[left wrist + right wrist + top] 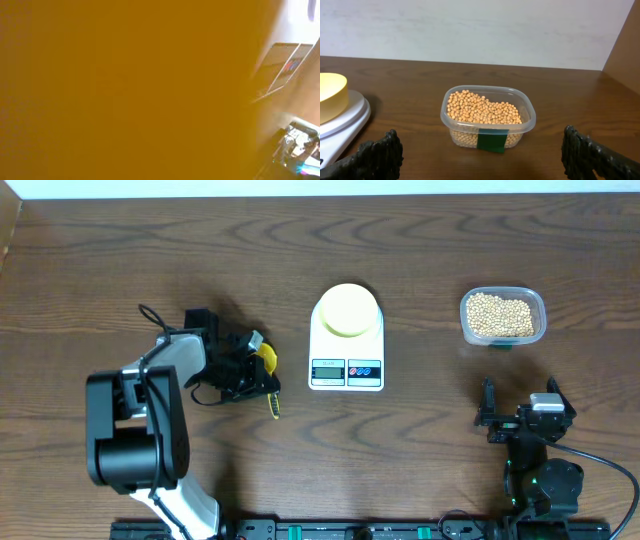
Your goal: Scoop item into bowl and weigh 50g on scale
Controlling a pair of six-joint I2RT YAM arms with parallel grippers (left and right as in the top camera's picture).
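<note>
The beans (pixel 500 314) lie heaped in a clear tub (pixel 540 308) at the right; in the right wrist view the beans (pixel 485 109) sit straight ahead. The pale-yellow bowl (pixel 347 310) stands on the white scale (pixel 346 368) at the centre; both show at the left of the right wrist view, bowl (pixel 330 92) on scale (pixel 345 122). My left gripper (pixel 258 380) is low at the table left of the scale, closed around a yellow scoop (pixel 266 358). The scoop (pixel 125 90) fills the left wrist view and hides the fingers. My right gripper (pixel 518 417) is open and empty, in front of the tub.
The tub wall carries a green tape patch (pixel 492 140). A pale wall runs behind the table's far edge. The scale's display end (pixel 286 65) shows at the right of the left wrist view. The right arm's base (pixel 545 480) sits at the front right.
</note>
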